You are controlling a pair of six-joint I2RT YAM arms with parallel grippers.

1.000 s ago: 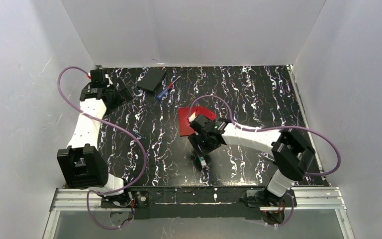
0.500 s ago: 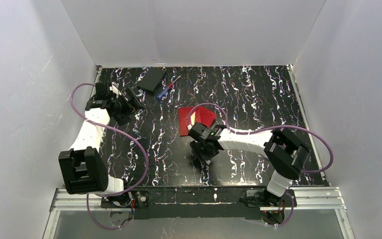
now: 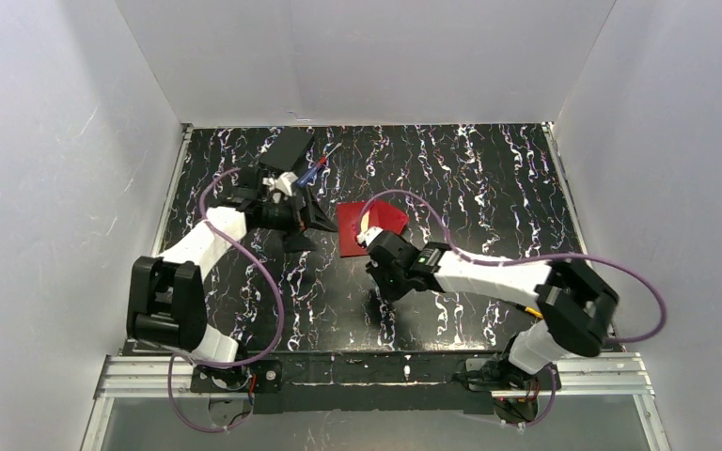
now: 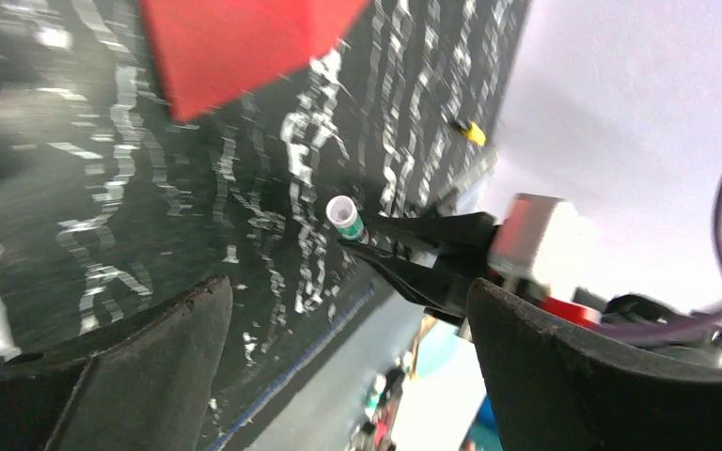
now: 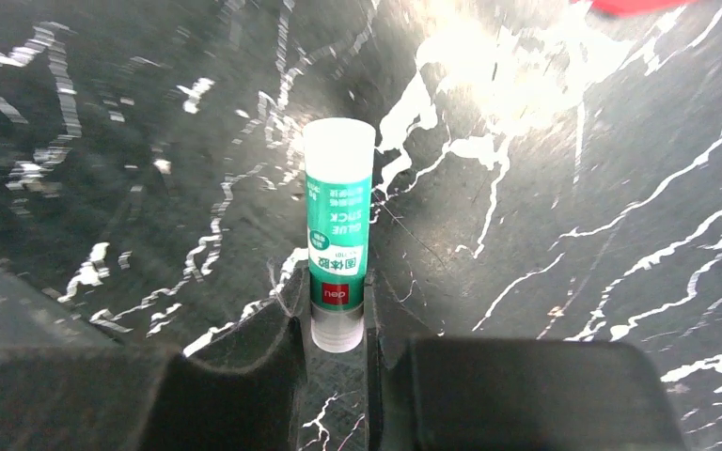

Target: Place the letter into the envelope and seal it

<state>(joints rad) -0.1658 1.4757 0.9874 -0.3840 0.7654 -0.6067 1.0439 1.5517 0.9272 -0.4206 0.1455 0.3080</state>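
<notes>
- Plainly, the right gripper (image 5: 336, 287) has its jaws drawn narrow on a green-and-white plastic glue stick (image 5: 338, 207). It pinches only one end, and the other white end juts out free past the fingertips.
- The left gripper (image 4: 348, 285) has its jaws spread wide with nothing between them. It hangs over the black, white-veined tabletop (image 3: 489, 178), near the envelope's left side.
- One risk is that so short a hold could let the stick pivot or slip out when it is pressed onto paper.
- Both ends of the stick look closed, so no glue would transfer until the cap comes off.
- Nothing pins the envelope down, so a sideways rub from the stick would probably push it along instead of gluing it.
- The bright red rectangular paper envelope (image 3: 381, 218) lies flat mid-table, just beyond the right gripper.
- A pale sliver showing on the envelope is probably the plain white paper letter (image 3: 364, 222) tucked inside.
- I cannot tell whether the flap is open or folded.
</notes>
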